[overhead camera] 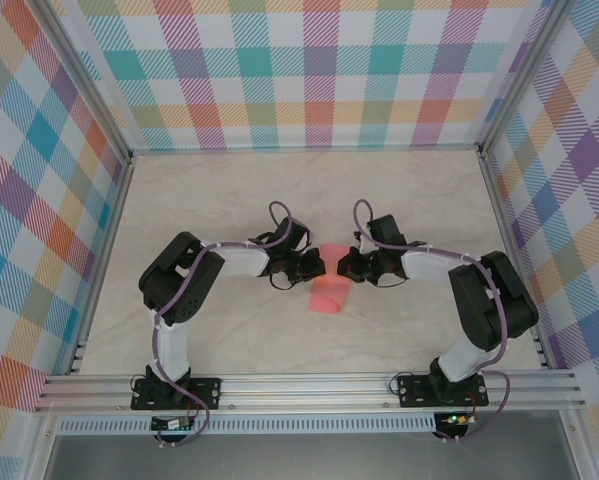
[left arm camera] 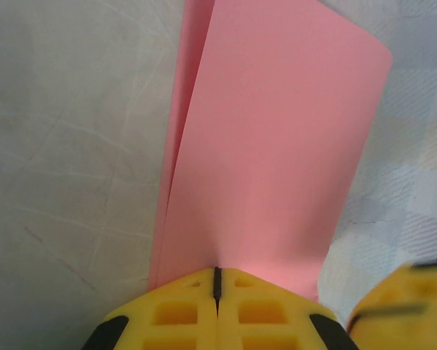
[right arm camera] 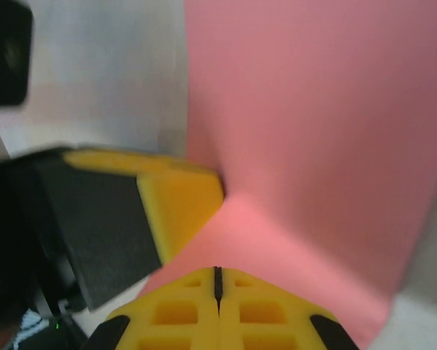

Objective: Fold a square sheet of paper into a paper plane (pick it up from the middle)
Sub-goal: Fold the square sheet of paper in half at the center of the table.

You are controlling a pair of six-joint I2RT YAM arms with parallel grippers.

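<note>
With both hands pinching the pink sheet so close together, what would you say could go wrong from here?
1. The left hand and right hand are both shut on the square sheet of paper almost side by side; pulling apart might tear it.
2. In the left wrist view its two layers' edges are offset, so a crease pressed now would likely be skewed.
3. The hands nearly touch, so they could collide.

Left arm [overhead camera: 182, 283] and right arm [overhead camera: 489, 300] had glossy black joints, white forearm links and looping purple cables [overhead camera: 160, 345]. Black base plates [overhead camera: 176, 391] sat on the aluminium rail [overhead camera: 309, 384]. Fingers [left arm camera: 182, 315] were yellow with square recesses and black backing.
</note>
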